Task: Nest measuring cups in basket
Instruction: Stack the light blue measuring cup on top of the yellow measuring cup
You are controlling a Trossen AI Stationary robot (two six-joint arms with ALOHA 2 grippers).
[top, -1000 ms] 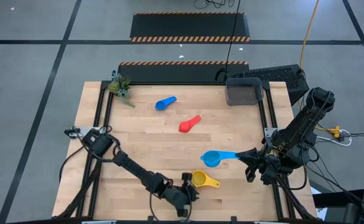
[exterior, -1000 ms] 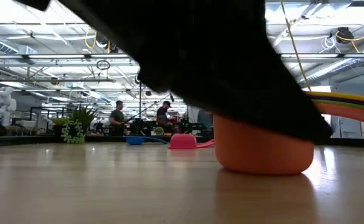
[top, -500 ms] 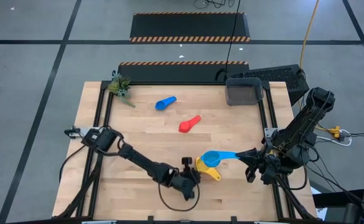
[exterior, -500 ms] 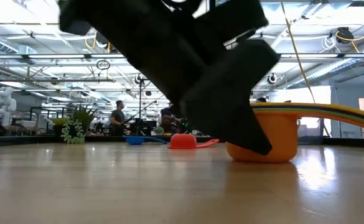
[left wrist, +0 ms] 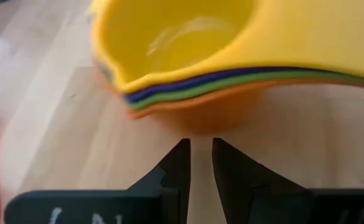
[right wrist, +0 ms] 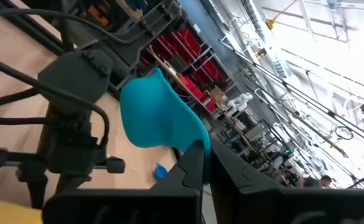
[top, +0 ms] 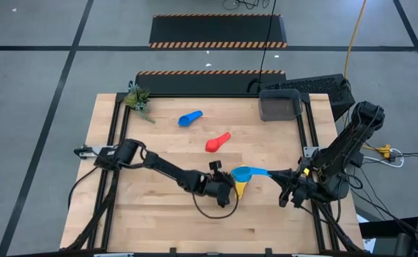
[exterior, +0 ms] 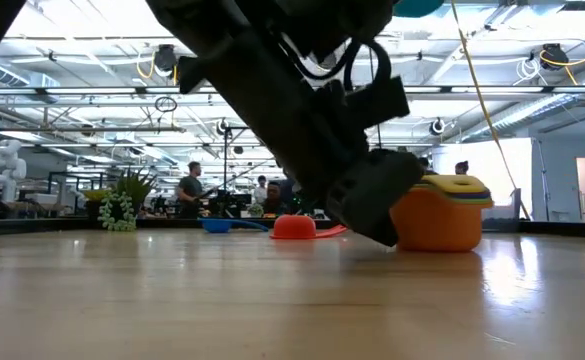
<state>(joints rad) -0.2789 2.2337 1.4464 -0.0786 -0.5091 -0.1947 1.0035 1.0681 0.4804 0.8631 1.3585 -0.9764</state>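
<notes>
A stack of nested measuring cups (top: 239,187), yellow on top and orange at the bottom, stands on its base on the wooden table (top: 158,214). My left gripper (top: 230,188) is low at its left side, fingers almost shut with nothing between them. My right gripper (top: 278,175) is shut on a light blue cup (top: 243,173), held in the air just beyond the stack. A blue cup (top: 189,118) and a red cup (top: 218,142) lie farther back on the table. The dark grey basket (top: 280,105) stands at the far right corner. My left gripper has its fingertips (left wrist: 183,146) against the orange bottom cup's side wall (left wrist: 197,121), low near the table. The fingers slant down from the table's left. The stack stays upright on the table. My right gripper pinches the light blue cup's handle (right wrist: 191,146) near its free end, between its two fingers. The fingers come level from the table's right, along the handle. The cup is lifted clear of the table.
A black keyboard (top: 316,86) lies behind the basket, and a small plant (top: 137,98) stands at the far left corner. Bare wood lies in the table's left and near parts. People stand in the room beyond the table.
My left gripper has swung from the near edge toward the table's far side, sliding the cup stack ahead of it until it sits by the light blue cup. The stack has turned about: its handles pointed right and now point toward the near edge.
</notes>
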